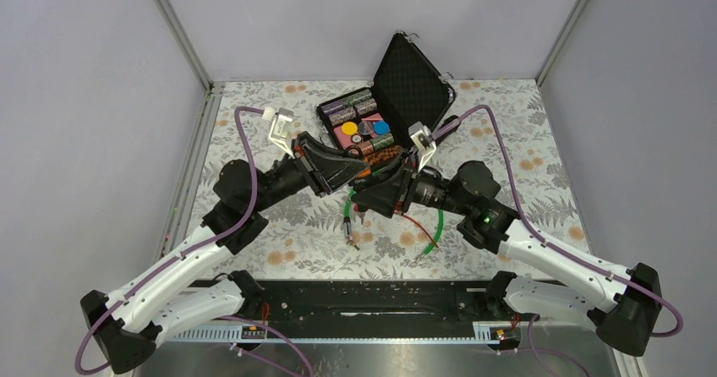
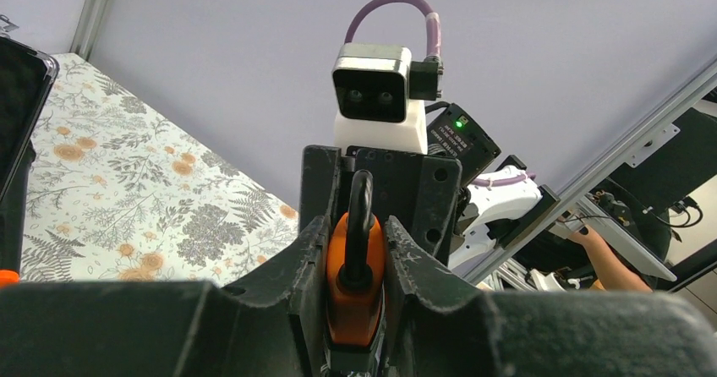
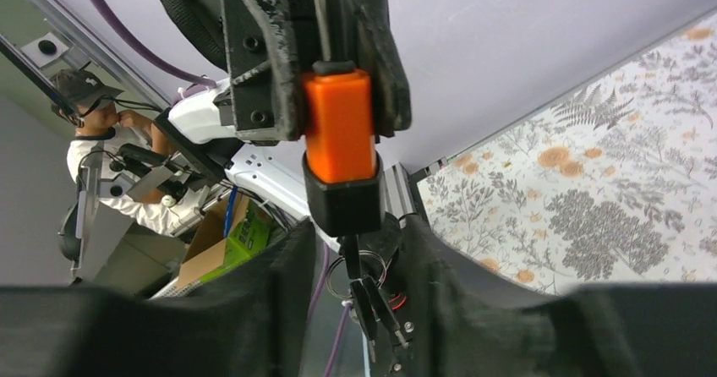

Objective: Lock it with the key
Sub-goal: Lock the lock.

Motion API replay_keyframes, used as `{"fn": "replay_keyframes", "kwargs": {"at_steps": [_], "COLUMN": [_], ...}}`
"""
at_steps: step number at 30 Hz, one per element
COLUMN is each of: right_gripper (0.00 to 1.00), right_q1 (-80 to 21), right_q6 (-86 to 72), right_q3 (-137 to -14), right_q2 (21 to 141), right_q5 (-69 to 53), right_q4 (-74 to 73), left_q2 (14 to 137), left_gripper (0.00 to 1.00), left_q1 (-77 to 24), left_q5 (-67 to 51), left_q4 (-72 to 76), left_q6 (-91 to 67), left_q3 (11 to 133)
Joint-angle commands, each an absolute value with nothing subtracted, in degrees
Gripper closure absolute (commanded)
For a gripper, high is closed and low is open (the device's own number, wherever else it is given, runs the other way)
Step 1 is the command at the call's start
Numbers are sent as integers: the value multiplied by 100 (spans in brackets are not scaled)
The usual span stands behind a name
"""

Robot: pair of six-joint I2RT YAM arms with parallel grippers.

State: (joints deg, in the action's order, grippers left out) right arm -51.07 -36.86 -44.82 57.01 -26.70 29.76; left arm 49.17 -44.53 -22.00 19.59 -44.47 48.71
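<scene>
Key (image 3: 350, 260) at the underside of the orange padlock (image 3: 340, 136), between the fingers of the right gripper (image 3: 359, 246), with spare keys (image 3: 376, 305) hanging just beneath. Those fingers do not press on it yet. Left gripper (image 2: 355, 254) clenched on the padlock body, held above the floral table (image 1: 279, 225). Farther back, an open black case (image 1: 414, 81); near the right arm, a green cable (image 1: 438, 229).

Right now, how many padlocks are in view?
1. The orange padlock is clamped in the left gripper, held up off the table, with the right gripper at its black lower end. Another could be hidden inside the open case.
</scene>
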Motion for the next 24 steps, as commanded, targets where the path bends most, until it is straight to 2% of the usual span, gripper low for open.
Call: {"fn": "replay_keyframes", "kwargs": {"at_steps": [1,3,4,10,14,17,24], "right_gripper": [60,93,100,100,100,100,100], "right_q1": [-5129,-5124,-5124,-5123,-5125,-5126,-5124], "right_q6": [-3786,-3853,-3855,-3463,-3166,-2987,-3021], "right_q3": [-4597,-4630,-4671,-4747,-4920,-5105,-5264], "right_q2": [5680,5707,5726,5669,5502,5417,5708], "right_q5": [-2677,-2732,-2741,-3013,-3468,-3699,-4244], "right_q4": [3583,3594,3519,2410,1529,906,593], "left_q2": [4790,4798,4801,4749,4763,4789,4815], "left_gripper": [100,100,100,100,100,100,100], "left_q1": [-4455,-4451,-4448,-4072,-3432,-2960,-2558], "left_q5": [-1998,-2014,-2033,-2322,-3039,-3672,-3905], "left_q4": [2605,2635,2633,2424,2027,2349,2870], "left_q6": [-4456,-4481,-4482,-4457,-4514,-4923,-5435], "left_q3": [4948,4956,4969,5206,5418,5323,5087]}}
